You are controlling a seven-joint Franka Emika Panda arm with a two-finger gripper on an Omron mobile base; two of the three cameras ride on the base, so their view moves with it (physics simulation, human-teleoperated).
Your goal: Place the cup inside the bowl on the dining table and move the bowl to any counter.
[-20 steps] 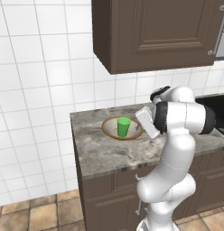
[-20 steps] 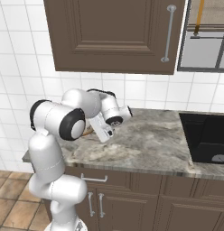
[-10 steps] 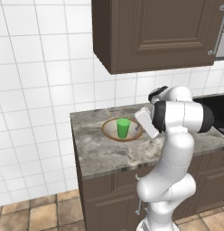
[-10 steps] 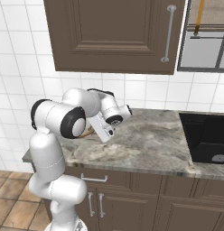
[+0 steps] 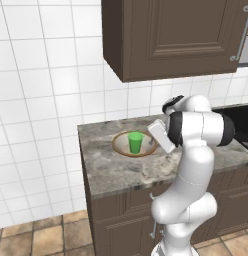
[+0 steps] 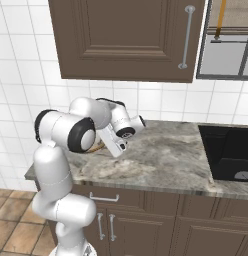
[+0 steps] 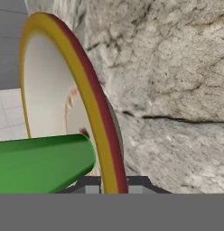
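The bowl point(image 5: 122, 145), wide and cream inside with a brown rim, is held just above the counter point(image 5: 111, 170) below the wall cabinet. Upright in its middle stands the green cup point(image 5: 135, 142). My gripper point(image 5: 154, 142) is at the bowl's right rim, shut on it. In the hand view the rim point(image 7: 93, 103) runs down between my fingertips and the cup point(image 7: 41, 164) lies just left of it, with my gripper point(image 7: 114, 184) at the bottom. From the right base view a sliver of the bowl point(image 6: 97, 148) shows behind my arm. The dining table is out of view.
A dark wall cabinet point(image 5: 171, 35) hangs over the counter. A black cooktop point(image 6: 228, 152) is set into the counter to the right. White tiles point(image 5: 46, 100) back the counter, whose left end point(image 5: 82, 150) drops to the tiled floor.
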